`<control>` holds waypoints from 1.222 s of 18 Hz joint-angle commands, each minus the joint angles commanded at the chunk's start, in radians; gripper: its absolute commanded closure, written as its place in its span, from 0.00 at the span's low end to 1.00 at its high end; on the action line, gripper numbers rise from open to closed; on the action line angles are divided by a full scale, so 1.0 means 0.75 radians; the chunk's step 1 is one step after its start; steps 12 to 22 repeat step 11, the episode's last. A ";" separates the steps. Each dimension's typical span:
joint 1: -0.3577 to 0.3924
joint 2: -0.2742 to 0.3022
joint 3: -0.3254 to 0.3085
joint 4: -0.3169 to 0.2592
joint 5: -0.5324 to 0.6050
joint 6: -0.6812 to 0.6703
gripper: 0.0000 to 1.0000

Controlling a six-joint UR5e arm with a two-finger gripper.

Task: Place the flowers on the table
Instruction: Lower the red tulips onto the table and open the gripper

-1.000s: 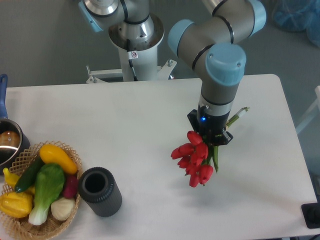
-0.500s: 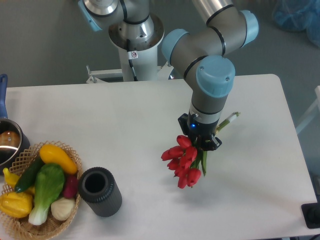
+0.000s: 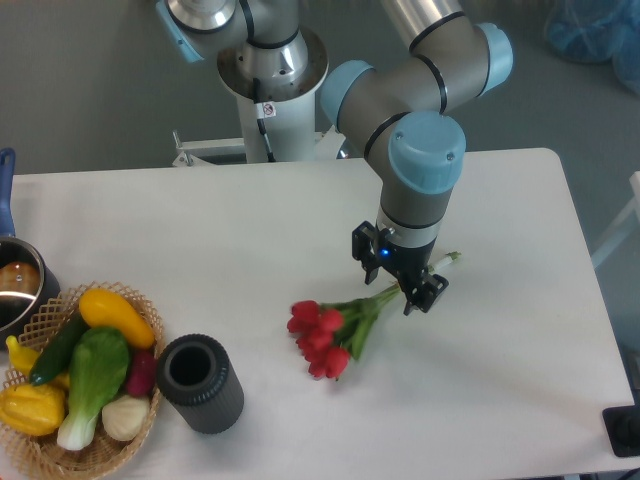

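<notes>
The flowers (image 3: 322,331), red blooms on green stems, lie flat on the white table (image 3: 200,230) right of its middle. The blooms point left and toward the front, and the stems run up to the right under my gripper. My gripper (image 3: 396,270) hangs just over the stem end with its jaws spread on either side of the stems. It is open and does not hold them.
A black cylinder (image 3: 200,383) stands at the front left. Beside it is a wicker basket (image 3: 52,302) with yellow squash, bok choy and a red radish. A pot (image 3: 15,285) sits at the left edge. The robot base (image 3: 272,70) stands behind the table.
The gripper moved left and down with the flowers, then let go. The flowers swung from hanging to lying flat on the table, blooms further left.
</notes>
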 joint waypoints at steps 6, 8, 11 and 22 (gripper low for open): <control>0.018 0.045 0.006 0.029 0.000 0.002 0.00; 0.022 0.059 0.002 0.031 0.010 0.000 0.00; 0.020 0.061 0.000 0.031 0.010 -0.002 0.00; 0.020 0.061 0.000 0.031 0.010 -0.002 0.00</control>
